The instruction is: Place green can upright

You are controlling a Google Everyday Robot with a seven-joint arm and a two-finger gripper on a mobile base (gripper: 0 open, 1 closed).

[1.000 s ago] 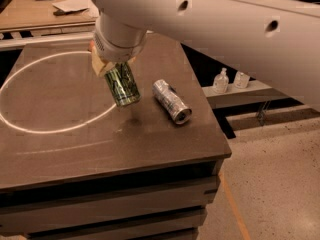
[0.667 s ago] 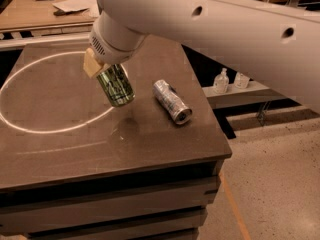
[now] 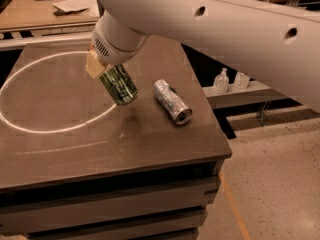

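The green can (image 3: 120,84) is held in my gripper (image 3: 102,69), tilted with its lower end pointing down and to the right, a little above the dark table (image 3: 150,144). The gripper sits at the end of the big white arm, which crosses the top of the view. It grips the can's upper end between tan fingers (image 3: 93,66). The can's top rim is hidden by the gripper.
A silver can (image 3: 172,101) lies on its side on the table just right of the green can. A white ring (image 3: 30,126) is marked on the table's left half. The table's right edge drops to the floor. Bottles (image 3: 221,80) stand on a low shelf at right.
The arm has swung so the held green can is more tilted, its lower end pointing further right. The silver can has not moved.
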